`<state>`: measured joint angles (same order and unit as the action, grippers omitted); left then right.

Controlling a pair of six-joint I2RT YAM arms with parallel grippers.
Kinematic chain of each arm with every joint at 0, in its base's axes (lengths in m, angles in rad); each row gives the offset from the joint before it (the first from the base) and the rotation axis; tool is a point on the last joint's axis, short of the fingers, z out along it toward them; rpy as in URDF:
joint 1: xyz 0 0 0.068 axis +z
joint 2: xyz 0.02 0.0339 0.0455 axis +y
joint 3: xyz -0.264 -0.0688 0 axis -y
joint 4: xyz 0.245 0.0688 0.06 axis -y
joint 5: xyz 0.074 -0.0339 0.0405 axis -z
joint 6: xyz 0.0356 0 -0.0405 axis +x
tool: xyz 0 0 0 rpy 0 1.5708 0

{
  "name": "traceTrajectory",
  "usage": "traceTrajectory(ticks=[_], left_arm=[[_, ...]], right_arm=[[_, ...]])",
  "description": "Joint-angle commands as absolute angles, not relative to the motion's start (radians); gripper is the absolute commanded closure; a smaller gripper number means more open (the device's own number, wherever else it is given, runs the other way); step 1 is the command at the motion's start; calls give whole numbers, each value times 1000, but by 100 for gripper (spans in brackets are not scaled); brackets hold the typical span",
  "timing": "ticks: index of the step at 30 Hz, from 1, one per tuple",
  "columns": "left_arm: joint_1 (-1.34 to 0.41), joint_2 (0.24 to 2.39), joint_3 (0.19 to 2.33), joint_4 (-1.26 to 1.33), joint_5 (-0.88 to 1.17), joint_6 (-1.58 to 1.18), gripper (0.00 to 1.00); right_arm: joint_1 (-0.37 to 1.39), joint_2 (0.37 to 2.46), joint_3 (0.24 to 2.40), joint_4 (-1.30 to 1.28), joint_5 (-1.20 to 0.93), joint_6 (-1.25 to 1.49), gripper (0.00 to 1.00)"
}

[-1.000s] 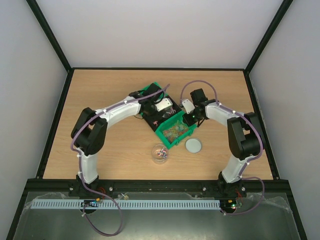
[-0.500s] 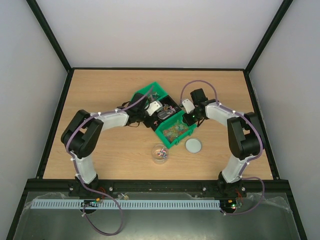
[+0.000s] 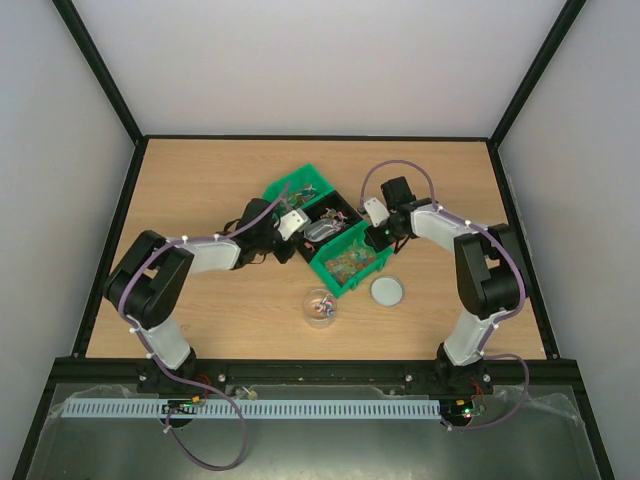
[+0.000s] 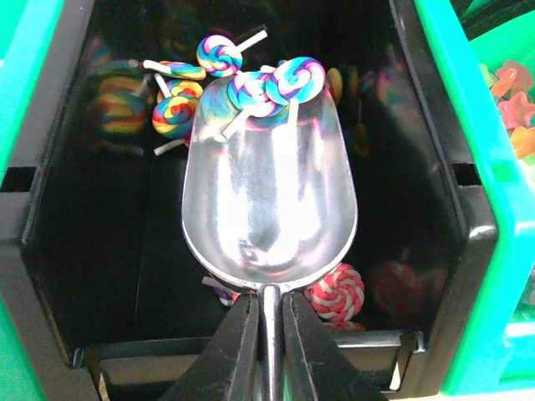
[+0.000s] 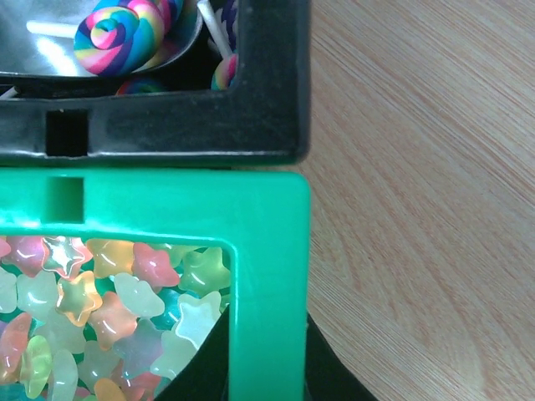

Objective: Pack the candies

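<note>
My left gripper is shut on the handle of a metal scoop, which lies low inside a black bin. Two swirl lollipop candies rest at the scoop's tip. More lollipops lie on the bin floor, and a red-white one sits under the scoop's back. Star-shaped candies fill the neighbouring green bin. My right gripper is shut on that bin's wall. A clear jar holding a few candies stands in front.
A round white-grey lid lies on the wooden table right of the jar. Another green bin adjoins the black bin on the far side. Black frame rails border the table.
My left arm has drawn back to the left and toward the near edge, pulling the scoop back through the black bin. The right arm has stayed still.
</note>
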<state>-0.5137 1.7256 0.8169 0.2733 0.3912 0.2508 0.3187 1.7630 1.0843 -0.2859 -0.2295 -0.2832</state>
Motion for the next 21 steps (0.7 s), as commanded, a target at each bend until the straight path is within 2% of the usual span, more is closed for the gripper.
traceTrajectory(ticks=[1,10,21], left_arm=[[-503,1710,779,388,440,265,98],[-428,1688,754,496,560,201,98],[-399,1622,732,530,588,242,98]], right_arm=[[300,1779,1105,-291,-273,-267,99],[287,1778,1103,-290,-292,-268,99],[281,1778,1107,-291,-296,-261,99]])
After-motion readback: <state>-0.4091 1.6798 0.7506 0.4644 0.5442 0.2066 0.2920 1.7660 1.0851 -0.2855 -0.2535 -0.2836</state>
